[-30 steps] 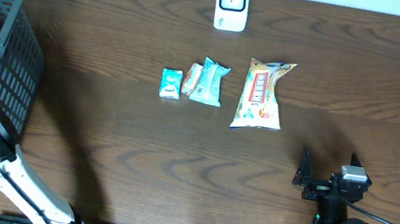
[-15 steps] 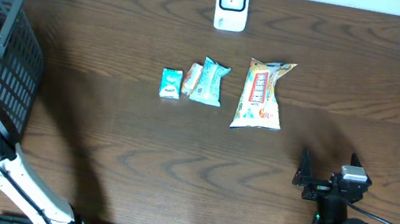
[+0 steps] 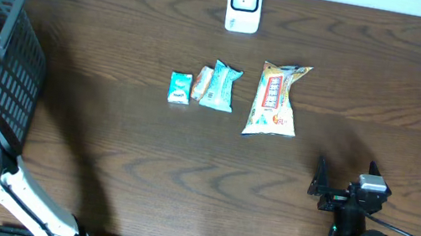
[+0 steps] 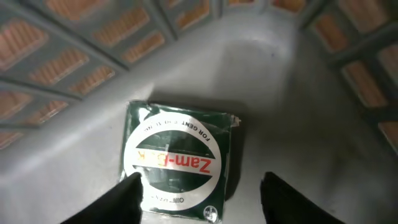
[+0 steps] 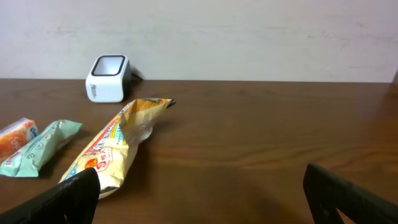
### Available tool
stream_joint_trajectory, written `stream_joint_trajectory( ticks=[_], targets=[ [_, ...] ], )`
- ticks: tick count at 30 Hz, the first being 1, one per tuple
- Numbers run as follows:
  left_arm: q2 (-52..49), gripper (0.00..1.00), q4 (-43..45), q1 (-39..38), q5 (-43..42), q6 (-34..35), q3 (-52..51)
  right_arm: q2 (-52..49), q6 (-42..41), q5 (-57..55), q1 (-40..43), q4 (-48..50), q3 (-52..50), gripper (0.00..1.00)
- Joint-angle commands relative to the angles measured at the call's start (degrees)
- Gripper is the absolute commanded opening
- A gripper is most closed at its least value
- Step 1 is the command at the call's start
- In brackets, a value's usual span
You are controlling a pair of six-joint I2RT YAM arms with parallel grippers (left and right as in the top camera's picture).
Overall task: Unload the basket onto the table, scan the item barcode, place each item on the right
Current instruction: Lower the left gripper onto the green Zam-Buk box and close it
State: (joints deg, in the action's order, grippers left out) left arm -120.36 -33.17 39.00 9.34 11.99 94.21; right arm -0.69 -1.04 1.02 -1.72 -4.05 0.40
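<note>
My left gripper [image 4: 200, 183] hangs inside the grey basket [image 4: 74, 43], with lattice walls close on both sides and bare floor to the right. Its jaws stand apart, holding nothing. The green packet [image 4: 180, 158] lies flat just ahead and between them. My right gripper [image 5: 200, 174] is spread wide above the open table [image 5: 261, 137].

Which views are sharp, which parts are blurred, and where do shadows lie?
Overhead: sharp, with soft shadows on the table beside the basket. Left wrist: green packet label readable, left fingers dark and blurred. Right wrist: scanner and snack bag clear, right fingers out of focus.
</note>
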Motion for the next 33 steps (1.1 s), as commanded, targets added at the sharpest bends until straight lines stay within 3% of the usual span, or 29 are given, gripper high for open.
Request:
stream_joint_trajectory(
  ticks=[1, 4, 8, 9, 10, 18, 33],
  targets=[
    [1.0, 0.66, 0.0, 0.7, 0.8, -2.6, -0.3, 0.2, -0.6, -0.2, -0.3, -0.3, -0.1, 0.99],
    [0.5, 0.59, 1.4, 1.0, 4.6, -2.7, -0.3, 0.2, -0.6, -0.2, -0.3, -0.3, -0.1, 0.99],
    [0.5, 0.24, 4.7, 1.9, 5.5, -4.0, -0.3, 0.2, -0.6, -0.2, -0.3, -0.3, -0.1, 0.99],
    [0.5, 0.11, 6.2, 2.2, 5.5, -4.0, -0.3, 0.2, -0.6, -0.2, -0.3, -0.3, -0.1, 0.99],
    [0.5, 0.08, 7.1, 2.4, 5.5, -4.0, -0.3, 0.2, -0.6, -0.2, -0.3, -0.3, -0.1, 0.99],
    [-1.1, 0.08, 11.9, 2.8, 5.2, -4.1, -0.3, 0.2, -0.6, -0.2, -0.3, -0.3, -0.1, 0.99],
    [-6.3, 0.08, 10.7, 2.8, 3.1, -4.5, -0.3, 0.2, -0.6, -0.2, -0.3, -0.3, -0.1, 0.99]
  ],
)
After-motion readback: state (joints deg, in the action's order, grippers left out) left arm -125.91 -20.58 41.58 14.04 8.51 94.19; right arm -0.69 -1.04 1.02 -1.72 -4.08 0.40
